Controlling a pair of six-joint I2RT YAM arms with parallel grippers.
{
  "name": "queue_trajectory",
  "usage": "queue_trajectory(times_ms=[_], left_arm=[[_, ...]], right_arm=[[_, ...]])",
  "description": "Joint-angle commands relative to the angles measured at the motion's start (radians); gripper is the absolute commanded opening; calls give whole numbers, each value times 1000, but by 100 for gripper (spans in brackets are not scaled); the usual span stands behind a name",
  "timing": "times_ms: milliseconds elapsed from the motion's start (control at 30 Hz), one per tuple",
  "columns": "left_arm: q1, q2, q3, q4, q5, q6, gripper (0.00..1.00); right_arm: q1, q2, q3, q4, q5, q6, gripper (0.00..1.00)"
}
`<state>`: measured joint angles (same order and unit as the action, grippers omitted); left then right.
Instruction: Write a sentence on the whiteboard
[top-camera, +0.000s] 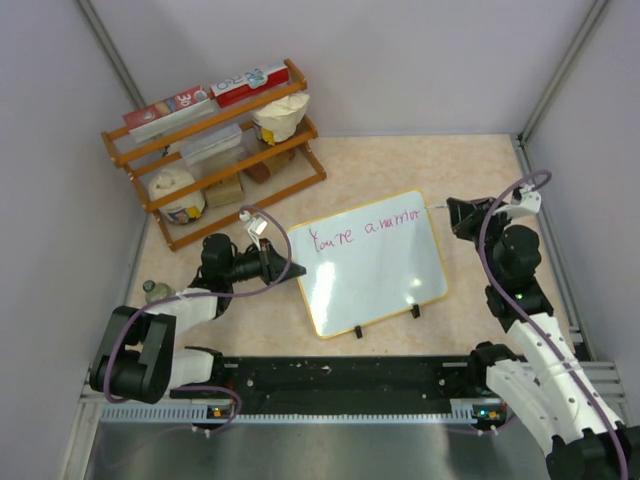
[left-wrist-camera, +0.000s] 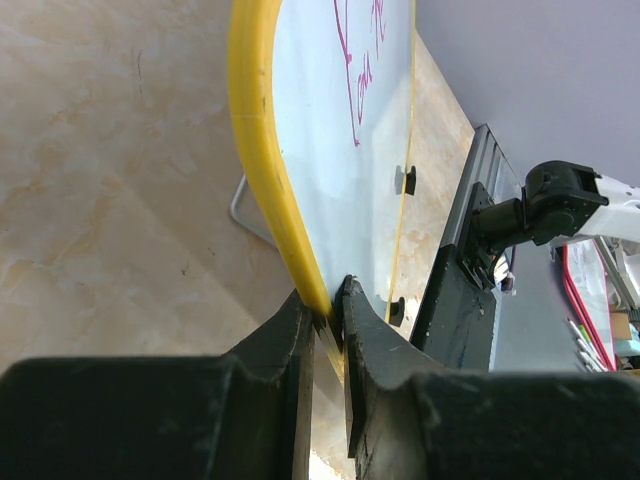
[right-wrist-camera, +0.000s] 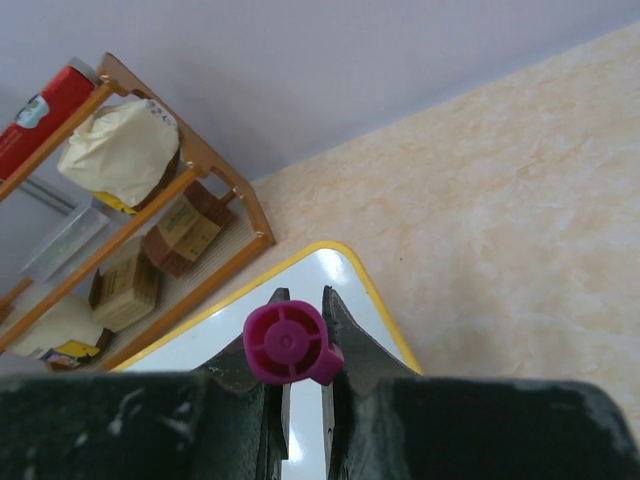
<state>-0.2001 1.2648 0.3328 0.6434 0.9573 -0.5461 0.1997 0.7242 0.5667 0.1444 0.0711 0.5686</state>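
Right gripper is squeezing narrowly on a magenta marker (its pale barrel is sticking out) by the far right corner of the whiteboard. Left gripper is pinching the board's yellow rim at its left edge. Between the arms, the whiteboard is sitting on the table, carrying magenta writing.

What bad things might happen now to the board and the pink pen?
1. The left end effector pinches only the thin yellow rim of the whiteboard at its left edge, so the board might slip or twist out.
2. The right end effector grips the pink marker between narrow fingertips, so it might tilt when pressed down.
3. The pink writing might smear if an arm brushes it.
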Motion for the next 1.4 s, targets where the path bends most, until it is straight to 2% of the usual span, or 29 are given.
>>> queue_trajectory(times_ms=[0,633,767,1133,1367], left_arm=[[1,-15,0,29,-46,81,0],[1,-10,0,33,-45,80,0],[1,-4,3,33,-43,80,0],[1,-7,3,32,-45,80,0],[1,-7,2,30,-46,81,0]], right_arm=[[-16,-63,53,-16,-48,-27,0],[-6,-108,-44,-98,-215,-105,0],[58,-100,-53,-100,-173,-116,0],[358,-59,-34,-88,41,-153,0],[512,0,-31,-22,96,-174,0]])
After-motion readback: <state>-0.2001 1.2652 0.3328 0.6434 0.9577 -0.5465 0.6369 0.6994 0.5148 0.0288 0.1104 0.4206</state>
